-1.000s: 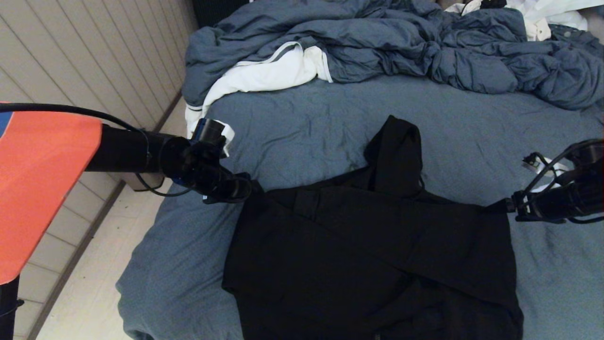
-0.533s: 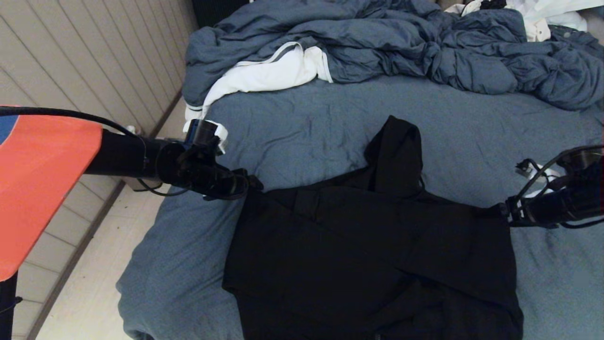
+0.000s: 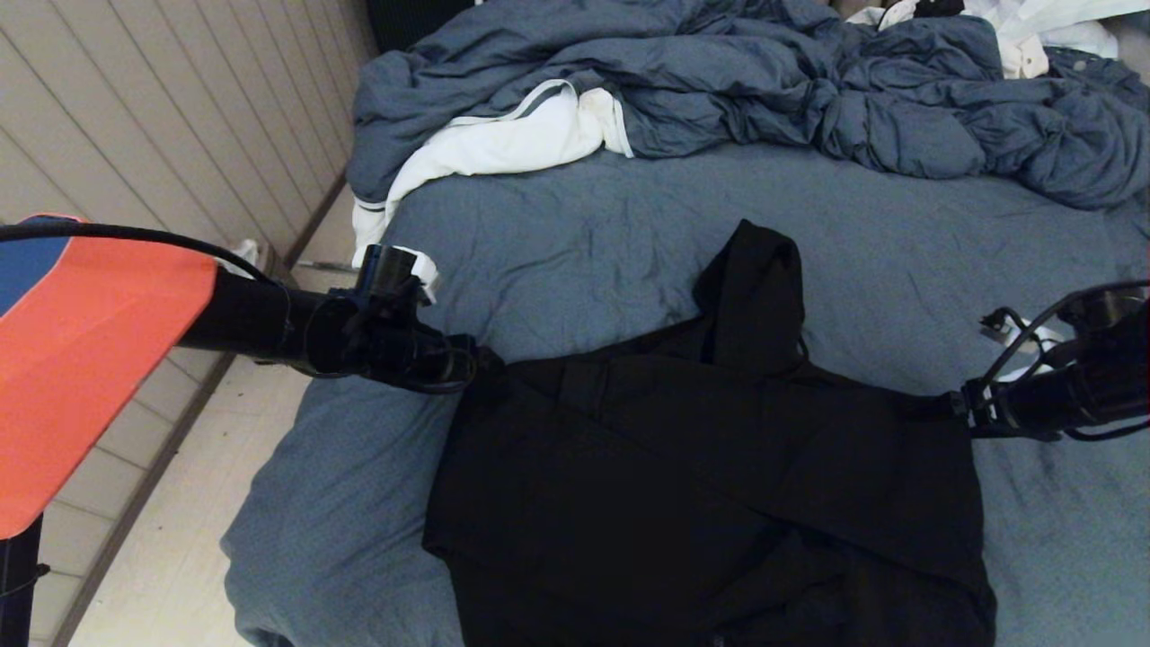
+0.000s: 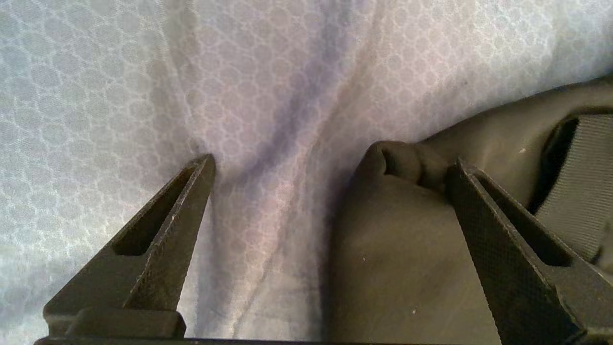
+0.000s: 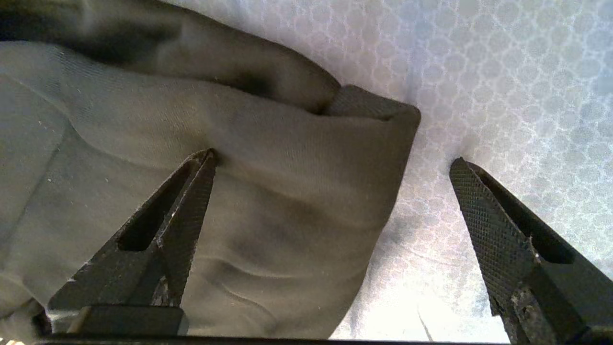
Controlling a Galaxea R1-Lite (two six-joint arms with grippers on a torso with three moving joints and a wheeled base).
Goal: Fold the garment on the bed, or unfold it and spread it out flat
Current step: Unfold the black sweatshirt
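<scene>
The soft black zip-front hoodie [image 3: 710, 467] lies on the wide bed's blue-grey sheet [image 3: 575, 225], with the left gripper [image 3: 481, 359] at its left corner and the right gripper [image 3: 943, 404] at its right corner, both with fingers spread apart, gripping nothing.

Pale panelled wall [image 3: 171, 117] meets a light tiled floor [image 3: 171, 530].
</scene>
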